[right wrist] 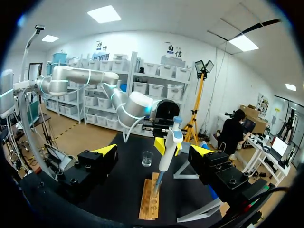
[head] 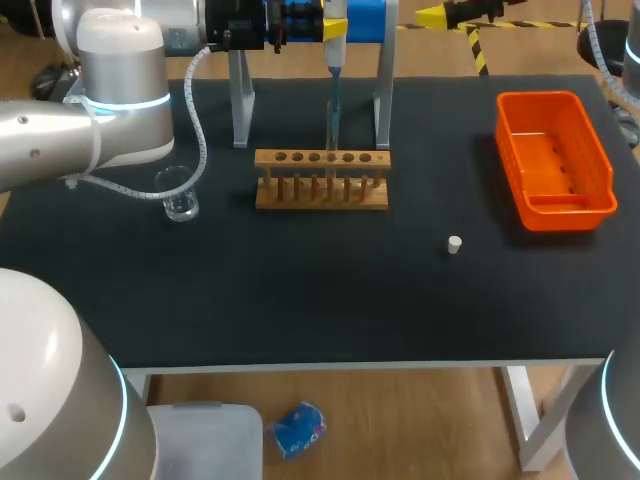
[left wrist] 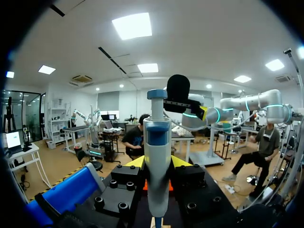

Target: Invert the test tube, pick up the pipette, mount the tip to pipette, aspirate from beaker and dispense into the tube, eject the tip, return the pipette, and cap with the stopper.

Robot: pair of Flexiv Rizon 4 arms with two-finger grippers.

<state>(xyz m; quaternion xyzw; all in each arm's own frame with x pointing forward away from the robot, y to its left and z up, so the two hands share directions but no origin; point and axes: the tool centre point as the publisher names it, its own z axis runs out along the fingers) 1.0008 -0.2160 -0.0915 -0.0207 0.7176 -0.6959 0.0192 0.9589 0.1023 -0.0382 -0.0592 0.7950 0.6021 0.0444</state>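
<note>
My left gripper (head: 335,22) is at the table's far edge, shut on the white-and-blue pipette (head: 334,40). The left wrist view has the pipette (left wrist: 157,156) upright between the yellow-tipped fingers (left wrist: 135,162). Its thin blue tip (head: 332,115) points down over the middle holes of the wooden tube rack (head: 320,180). I can make out a tube there. The glass beaker (head: 180,200) stands left of the rack. A small white stopper (head: 454,244) lies to the rack's right. My right gripper (right wrist: 154,151) is open and empty, facing the pipette (right wrist: 168,147), rack (right wrist: 151,202) and beaker (right wrist: 147,158).
An orange tray (head: 555,195) sits at the table's right side. A grey pipette stand (head: 240,100) with a blue holder rises behind the rack. My left arm's elbow (head: 120,90) hangs over the table's left rear, close to the beaker.
</note>
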